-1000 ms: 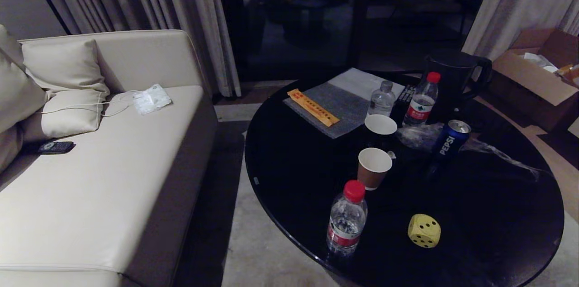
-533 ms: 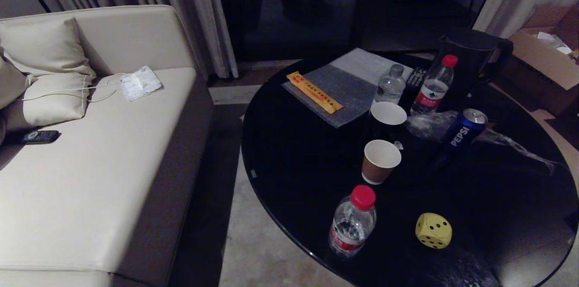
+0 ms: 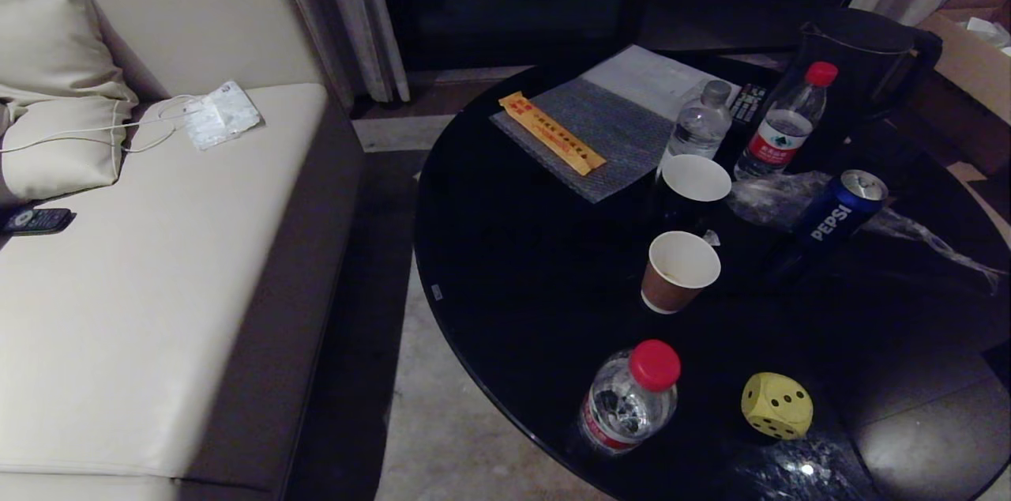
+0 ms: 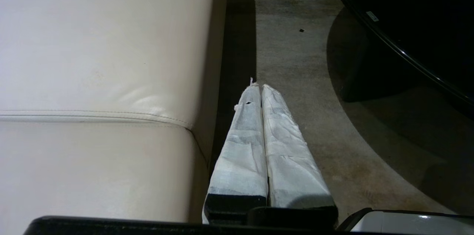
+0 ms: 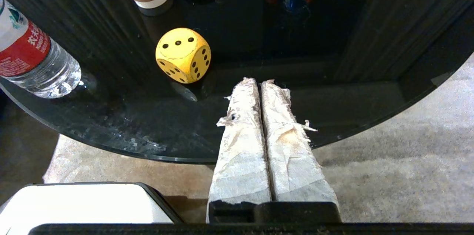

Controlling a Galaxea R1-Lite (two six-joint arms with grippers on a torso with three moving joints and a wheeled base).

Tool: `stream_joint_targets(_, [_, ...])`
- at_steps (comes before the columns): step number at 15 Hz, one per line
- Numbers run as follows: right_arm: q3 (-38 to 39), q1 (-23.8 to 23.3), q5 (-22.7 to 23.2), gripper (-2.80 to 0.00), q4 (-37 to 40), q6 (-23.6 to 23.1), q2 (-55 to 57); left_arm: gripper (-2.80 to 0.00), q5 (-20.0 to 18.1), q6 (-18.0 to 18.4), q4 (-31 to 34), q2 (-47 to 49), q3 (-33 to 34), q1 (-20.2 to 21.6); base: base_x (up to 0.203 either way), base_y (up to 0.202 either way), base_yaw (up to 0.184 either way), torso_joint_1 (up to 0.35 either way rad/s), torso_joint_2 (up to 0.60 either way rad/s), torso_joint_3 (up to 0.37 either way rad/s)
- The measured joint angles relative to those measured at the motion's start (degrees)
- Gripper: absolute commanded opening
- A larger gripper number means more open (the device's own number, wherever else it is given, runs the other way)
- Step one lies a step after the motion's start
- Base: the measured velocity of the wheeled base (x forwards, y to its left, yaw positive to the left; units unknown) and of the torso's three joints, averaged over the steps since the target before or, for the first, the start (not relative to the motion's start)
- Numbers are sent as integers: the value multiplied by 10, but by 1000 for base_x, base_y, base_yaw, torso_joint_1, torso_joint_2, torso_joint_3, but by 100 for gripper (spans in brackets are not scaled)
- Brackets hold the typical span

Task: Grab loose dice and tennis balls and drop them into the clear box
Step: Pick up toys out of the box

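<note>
Beige leather sofa (image 3: 158,264) fills the nine o'clock side, and the left hand (image 4: 261,90) hangs beside it over bare floor, fingers pressed together, holding nothing. Nothing looks collected yet: no clear box or tennis ball shows. On the round black counter (image 3: 513,280), a pale yellow die (image 3: 776,405) sits near the five o'clock rim, a water bottle (image 3: 629,400) just beside it toward nine o'clock. The right hand (image 5: 260,83), also pressed together and empty, waits at that rim, open counter to the die's three o'clock.
</note>
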Motion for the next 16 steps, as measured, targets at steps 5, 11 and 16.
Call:
stream_joint_targets(5, [0, 0, 5, -280, 2, -21, 0, -280, 1, -4, 0, 0, 0, 0, 0, 0, 0, 0, 0, -10])
stream_joint_targets(11, [-81, 0, 22, -280, 33, -21, 21, -280, 1, -6, 0, 0, 0, 0, 0, 0, 0, 0, 0, 0])
stream_joint_targets(16, [-203, 0, 98, -280, 83, -11, 192, -280, 1, -5, 0, 0, 0, 0, 0, 0, 0, 0, 0, 0])
